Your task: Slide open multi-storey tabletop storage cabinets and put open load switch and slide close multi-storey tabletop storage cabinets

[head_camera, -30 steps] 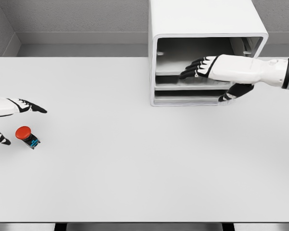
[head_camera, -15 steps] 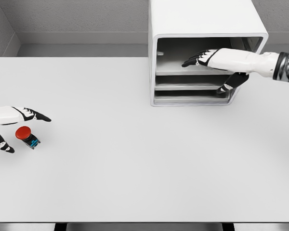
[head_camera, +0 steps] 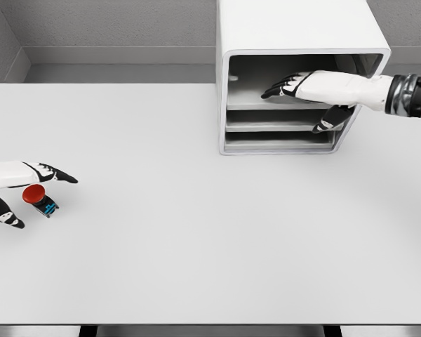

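Your right hand (head_camera: 316, 91) reaches into the cabinet (head_camera: 295, 42), fingers spread; left hand (head_camera: 17, 186) wide around the red switch (head_camera: 36, 196).

A white table (head_camera: 196, 246) (smooth, matte) meets a grey wall (head_camera: 112, 24).

The left hand's (head_camera: 14, 184) fingers (head_camera: 59, 175) and thumb are on either side of the red load switch (head_camera: 36, 196); the frame edge is cropping its wrist.
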You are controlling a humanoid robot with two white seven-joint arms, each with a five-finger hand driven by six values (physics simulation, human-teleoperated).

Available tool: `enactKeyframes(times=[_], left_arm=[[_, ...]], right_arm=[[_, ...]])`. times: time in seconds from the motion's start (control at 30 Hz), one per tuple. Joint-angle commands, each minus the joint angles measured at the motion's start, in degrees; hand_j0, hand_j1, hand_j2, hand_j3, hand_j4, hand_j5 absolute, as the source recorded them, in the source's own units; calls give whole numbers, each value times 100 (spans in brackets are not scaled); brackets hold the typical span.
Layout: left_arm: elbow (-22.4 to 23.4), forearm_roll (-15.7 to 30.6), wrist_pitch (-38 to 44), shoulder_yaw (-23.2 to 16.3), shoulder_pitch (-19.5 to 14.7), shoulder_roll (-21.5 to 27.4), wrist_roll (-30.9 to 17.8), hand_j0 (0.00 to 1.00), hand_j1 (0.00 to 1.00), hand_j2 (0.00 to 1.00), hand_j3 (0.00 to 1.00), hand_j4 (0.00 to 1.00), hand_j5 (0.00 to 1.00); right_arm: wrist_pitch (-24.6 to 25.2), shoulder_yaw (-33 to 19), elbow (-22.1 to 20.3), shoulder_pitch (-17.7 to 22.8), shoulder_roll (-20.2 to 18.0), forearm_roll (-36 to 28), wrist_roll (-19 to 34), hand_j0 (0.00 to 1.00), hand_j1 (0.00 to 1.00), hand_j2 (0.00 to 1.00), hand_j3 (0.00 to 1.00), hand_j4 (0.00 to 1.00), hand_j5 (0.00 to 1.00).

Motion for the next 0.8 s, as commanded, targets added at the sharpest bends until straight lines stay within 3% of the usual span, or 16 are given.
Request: enactKeyframes(times=[0.0, 0.3, 0.33, 0.43, 0.67, 0.77], left_arm=[[96, -59, 12, 13, 0, -80, 1, 100, 100, 100, 100, 100, 100], [281, -120, 12, 22, 0, -203, 1, 100, 100, 100, 100, 100, 100], [298, -120, 12, 22, 0, -203, 1, 94, 94, 94, 94, 94, 94], [298, -120, 12, 22, 0, -203, 1, 94, 94, 94, 94, 94, 94], [342, -164, 12, 22, 0, -211, 1, 76, 76, 76, 76, 76, 76], [342, -182, 12, 22, 0, -203, 1, 75, 75, 75, 75, 75, 75]], right_arm=[[13, -15, 90, 0, 31, 47, -7, 100, 100, 100, 100, 100, 100], [13, -6, 116, 79, 31, 64, 2, 100, 100, 100, 100, 100, 100], [13, -6, 116, 79, 40, 73, 11, 100, 100, 100, 100, 100, 100], [13, -6, 108, 105, 48, 91, 11, 100, 100, 100, 100, 100, 100], [13, -6, 64, 132, 40, 91, 19, 100, 100, 100, 100, 100, 100], [13, -6, 55, 202, 31, 91, 19, 100, 100, 100, 100, 100, 100]])
